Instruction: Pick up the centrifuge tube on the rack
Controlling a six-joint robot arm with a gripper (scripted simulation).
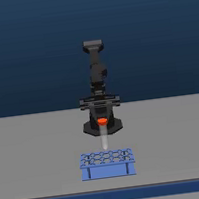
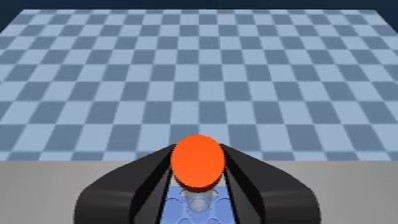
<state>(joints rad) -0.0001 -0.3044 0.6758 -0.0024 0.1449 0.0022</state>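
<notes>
The centrifuge tube (image 1: pixel 104 136), pale and whitish with an orange-red cap, hangs upright above the blue rack (image 1: pixel 107 163), its lower end just over the rack's top. My gripper (image 1: pixel 102 123) is shut on the tube just below the cap. In the wrist view the orange cap (image 2: pixel 197 161) sits between my two dark fingers (image 2: pixel 147 182), with the translucent tube body (image 2: pixel 197 201) running down toward the blue rack (image 2: pixel 182 210) below. The rack's holes look empty in the exterior view.
The rack stands on a grey table (image 1: pixel 39 155), near its front edge. The arm's dark base (image 1: pixel 102 125) rises behind the rack. A blue checkered floor (image 2: pixel 195 75) lies beyond the table in the wrist view.
</notes>
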